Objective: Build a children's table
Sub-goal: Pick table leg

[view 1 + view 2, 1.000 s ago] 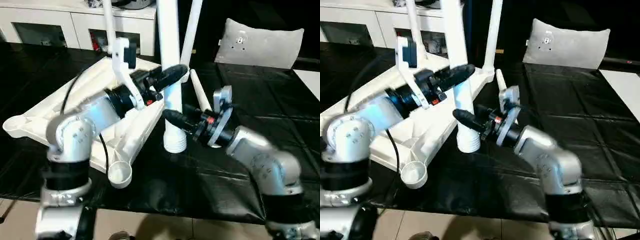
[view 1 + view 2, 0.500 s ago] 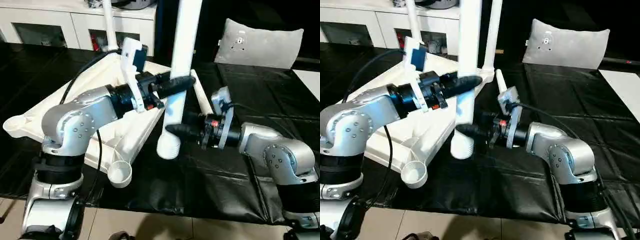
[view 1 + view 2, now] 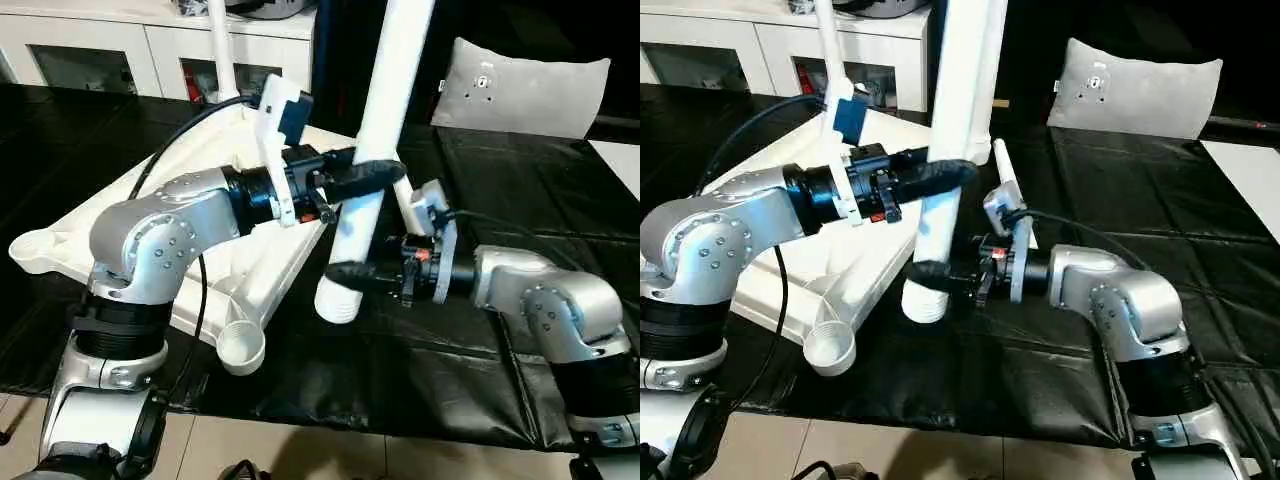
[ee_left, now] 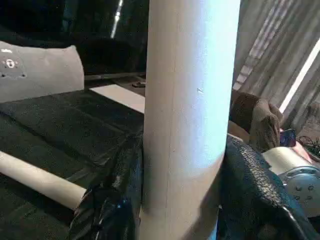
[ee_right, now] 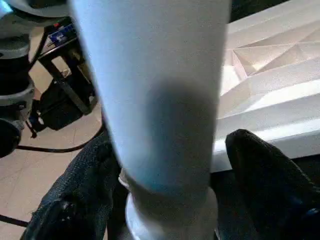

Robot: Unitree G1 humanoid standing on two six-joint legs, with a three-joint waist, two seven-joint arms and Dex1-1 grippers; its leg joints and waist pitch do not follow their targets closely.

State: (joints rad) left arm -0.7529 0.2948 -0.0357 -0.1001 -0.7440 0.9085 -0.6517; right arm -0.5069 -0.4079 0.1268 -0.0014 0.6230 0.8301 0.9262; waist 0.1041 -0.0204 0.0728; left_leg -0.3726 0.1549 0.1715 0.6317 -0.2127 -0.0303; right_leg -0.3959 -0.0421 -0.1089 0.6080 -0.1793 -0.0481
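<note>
At centre frame, the left tool [image 3: 378, 176] is clamped on a white table leg [image 3: 385, 110] that leans up and to the right, its ribbed end low above the black worktop [image 3: 420, 370]. The right tool [image 3: 345, 272] straddles that lower end; whether its fingers [image 5: 260, 165] press it I cannot tell. The upturned table top [image 3: 235, 275] lies at left, a second leg [image 3: 1006, 178] behind.

The held leg [image 3: 385, 120] runs off the frame's top edge.
</note>
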